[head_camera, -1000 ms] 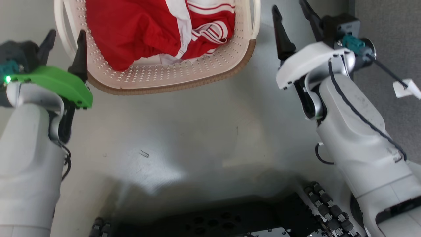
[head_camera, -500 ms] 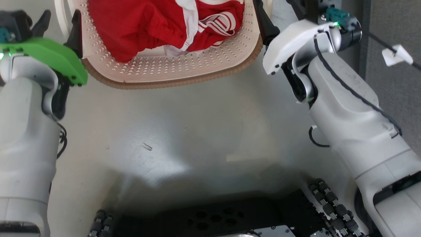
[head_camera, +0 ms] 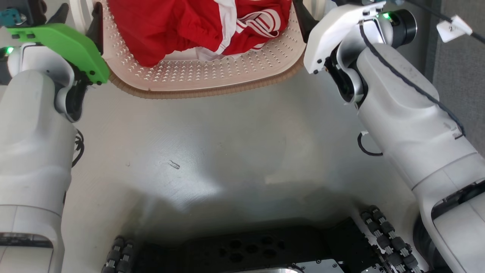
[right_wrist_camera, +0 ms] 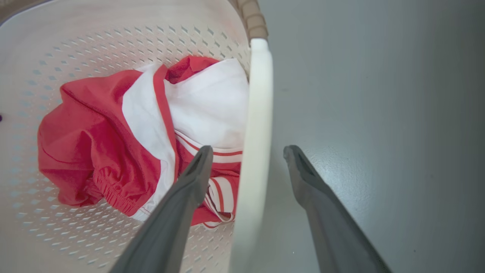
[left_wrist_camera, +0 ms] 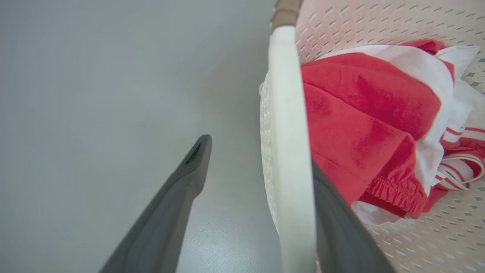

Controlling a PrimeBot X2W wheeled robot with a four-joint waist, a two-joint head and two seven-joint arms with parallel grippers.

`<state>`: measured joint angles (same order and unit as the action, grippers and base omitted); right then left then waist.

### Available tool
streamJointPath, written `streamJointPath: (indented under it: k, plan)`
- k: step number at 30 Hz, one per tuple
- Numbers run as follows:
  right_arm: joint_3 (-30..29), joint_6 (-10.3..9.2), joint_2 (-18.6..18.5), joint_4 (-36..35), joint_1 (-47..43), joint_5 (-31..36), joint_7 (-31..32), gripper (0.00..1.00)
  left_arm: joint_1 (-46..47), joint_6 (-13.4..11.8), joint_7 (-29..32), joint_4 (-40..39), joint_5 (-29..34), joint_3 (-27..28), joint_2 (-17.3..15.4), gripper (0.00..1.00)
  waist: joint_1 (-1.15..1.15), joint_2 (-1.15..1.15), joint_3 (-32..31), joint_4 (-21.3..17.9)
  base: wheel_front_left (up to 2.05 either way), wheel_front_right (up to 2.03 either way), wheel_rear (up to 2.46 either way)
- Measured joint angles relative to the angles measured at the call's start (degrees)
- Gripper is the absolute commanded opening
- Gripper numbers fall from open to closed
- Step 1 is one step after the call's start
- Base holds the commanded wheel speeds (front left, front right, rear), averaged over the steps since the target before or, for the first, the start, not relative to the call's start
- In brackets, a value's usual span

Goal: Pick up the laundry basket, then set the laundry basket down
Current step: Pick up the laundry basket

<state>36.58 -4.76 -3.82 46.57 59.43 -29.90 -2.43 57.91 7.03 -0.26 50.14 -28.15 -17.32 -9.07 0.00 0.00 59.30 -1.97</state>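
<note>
The laundry basket (head_camera: 212,81) sits on the grey floor at the top of the head view, cream-white and perforated with a brown rim, holding red-and-white clothing (head_camera: 182,26). My left gripper (head_camera: 80,13) is open at the basket's left side. In the left wrist view the white handle (left_wrist_camera: 290,132) stands between the fingers of the left gripper (left_wrist_camera: 257,155), one finger outside and one inside the basket. My right gripper (head_camera: 316,7) is open at the right side. In its wrist view the right gripper (right_wrist_camera: 248,153) straddles the other white handle (right_wrist_camera: 257,113) without touching it.
Grey floor (head_camera: 227,151) lies between the basket and my dark wheeled base (head_camera: 246,254). A darker carpeted strip (head_camera: 462,76) runs along the right. A white tag on a black cable (head_camera: 452,25) hangs by the right wrist.
Both arms have reached forward. The right gripper moved in from beside the basket until its fingers straddle the right handle; the left gripper slid further along the left handle. The view shifted slightly.
</note>
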Motion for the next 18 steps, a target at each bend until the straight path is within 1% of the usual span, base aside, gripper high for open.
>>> streamJointPath:
  k: [1,5,6,7,8,12,13,18]
  plan:
    - [0.24,-0.42,0.02,0.31,0.36,-0.45,0.22,1.0,0.26,0.01,0.19,0.48,-0.24,-0.07,0.24,1.0,0.0,0.0,0.05,0.09,0.0,0.0,0.0]
    - [0.92,-0.81,0.0,1.51,1.6,-1.92,1.0,1.0,1.22,0.02,0.2,2.0,-0.6,-0.32,1.01,1.0,0.0,0.0,0.23,0.46,0.0,0.0,0.0]
    - [1.1,-0.88,0.0,1.79,1.8,-2.07,1.07,1.0,1.51,0.02,0.2,2.35,-0.78,-0.42,1.15,0.46,0.0,0.0,0.27,0.54,0.0,0.0,0.0]
    - [1.31,-0.89,0.0,2.12,2.05,-2.27,1.25,0.87,1.82,0.02,0.2,2.77,-0.92,-0.51,1.22,0.23,0.0,0.0,0.3,0.63,0.0,0.0,0.0]
    - [1.52,-0.89,-0.01,2.45,2.35,-2.42,1.44,0.0,2.1,0.02,0.2,3.11,-0.94,-0.59,1.24,0.0,0.0,0.0,0.34,0.71,0.0,0.0,0.0]
    - [2.18,-0.94,0.45,3.43,2.94,-3.63,2.24,0.0,3.11,0.53,0.2,4.52,-1.69,-0.96,2.37,0.0,0.0,0.0,0.44,0.98,0.0,0.0,0.0]
    - [2.19,-1.43,0.76,3.67,3.16,-4.13,2.32,0.0,3.36,0.53,0.21,4.82,-2.08,-0.94,2.67,0.0,-0.01,0.0,0.46,1.02,0.0,0.0,0.0]
    - [2.85,-1.41,0.59,4.67,3.93,-5.36,2.32,0.0,3.94,0.53,0.19,6.52,-2.44,-0.98,2.83,0.0,-0.01,0.0,0.4,1.18,0.0,0.0,0.0]
